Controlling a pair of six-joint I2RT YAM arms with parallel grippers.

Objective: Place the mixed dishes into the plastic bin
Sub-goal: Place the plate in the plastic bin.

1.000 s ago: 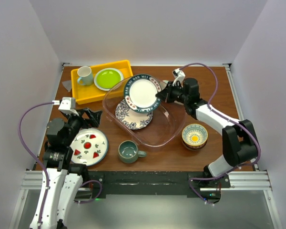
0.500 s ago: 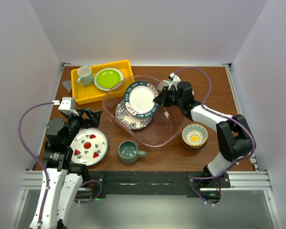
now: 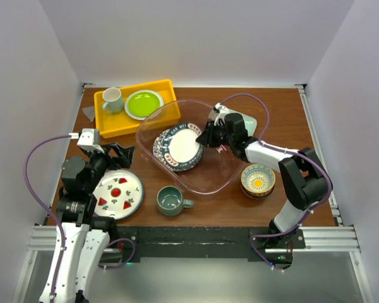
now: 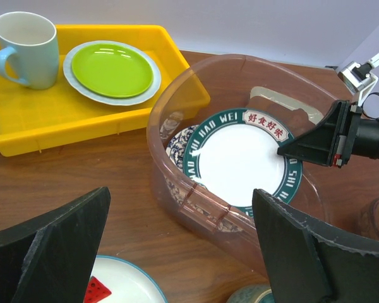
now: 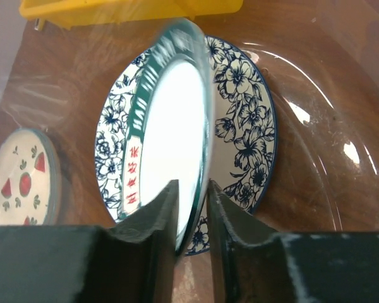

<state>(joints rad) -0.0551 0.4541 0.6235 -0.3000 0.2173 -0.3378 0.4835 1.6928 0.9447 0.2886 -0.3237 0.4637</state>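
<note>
The plastic bin (image 3: 220, 184) holds a blue floral plate (image 3: 160, 153), and a green-rimmed white plate (image 3: 182, 146) leans low over it. My right gripper (image 3: 204, 140) reaches into the bin. Its jaws straddle that plate's rim (image 5: 199, 113) and stand slightly apart, with a gap showing beside the rim. My left gripper (image 3: 125, 153) hangs wide open and empty above a white plate with red fruit marks (image 3: 117, 194). A grey-green mug (image 3: 170, 201) and a yellow-inside bowl (image 3: 258, 178) stand on the table. A pale-green tray (image 3: 250, 123) lies behind the right arm.
A yellow tray (image 3: 106, 121) at the back left holds a lime-green plate (image 3: 143, 103) and a pale mug (image 3: 112, 99). White walls close in the table on three sides. The bin's near wall (image 4: 196, 205) stands between my left gripper and the plates.
My right gripper has carried the green-rimmed plate left and down into the bin, tilting it towards flat over the floral plate. Its jaws have parted. The left arm has not moved.
</note>
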